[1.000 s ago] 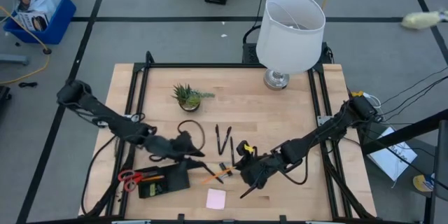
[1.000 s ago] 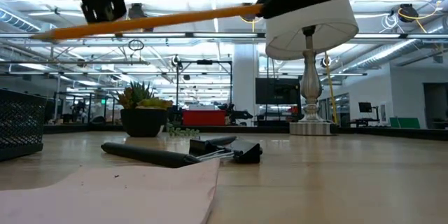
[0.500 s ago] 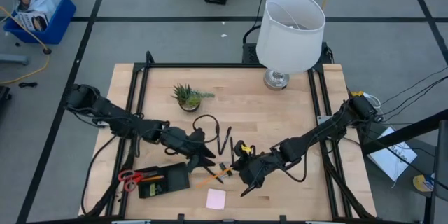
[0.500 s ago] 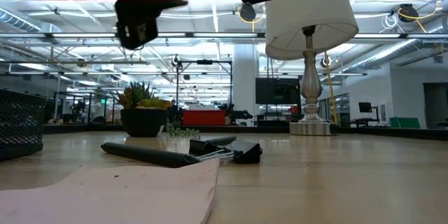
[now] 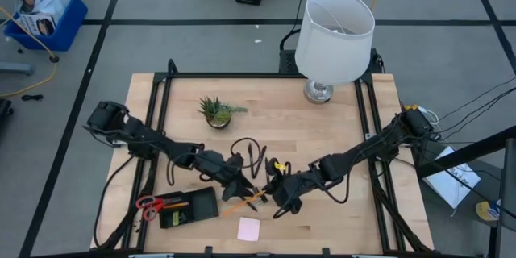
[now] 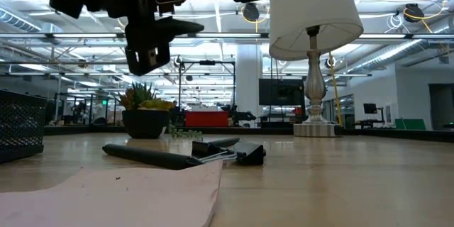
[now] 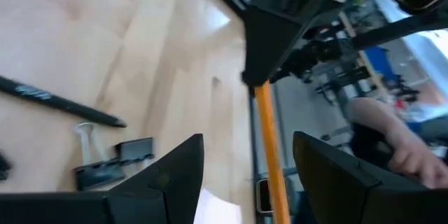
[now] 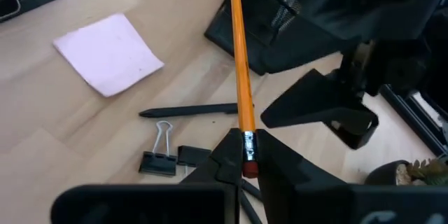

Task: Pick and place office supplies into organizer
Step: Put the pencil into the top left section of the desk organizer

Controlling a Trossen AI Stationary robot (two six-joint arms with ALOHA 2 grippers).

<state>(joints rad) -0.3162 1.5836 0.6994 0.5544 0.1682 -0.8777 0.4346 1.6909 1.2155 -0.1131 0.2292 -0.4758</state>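
Note:
My right gripper (image 5: 274,199) is shut on an orange pencil (image 5: 242,203) that hangs over the table's near middle. My left gripper (image 5: 244,187) is open beside it. In the left wrist view its two fingers stand on either side of the pencil (image 7: 269,147) without touching it. The black organizer (image 5: 189,208) lies near the front left with red-handled scissors (image 5: 149,205) at its left end. A pink pad (image 5: 248,228), a black pen (image 8: 189,110) and a binder clip (image 8: 157,157) lie flat on the wood. My right gripper pinches the pencil's eraser end at the metal band (image 8: 246,143) between its two fingers. The fingers come from the table's right, slanting down, and lie along the pencil. The pencil sticks out past them toward the left, about level and clear of the table.
A white-shaded lamp (image 5: 334,32) stands at the far right and a small potted plant (image 5: 216,111) at the far middle. More black pens (image 5: 258,160) lie behind the grippers. A person's hand (image 7: 406,154) shows beyond the table.
My left gripper has come down and toward the table's right, rolling as it went, until its open fingers flank the pencil. My right gripper has edged slightly left, and the pencil has tipped from slanting to about level.

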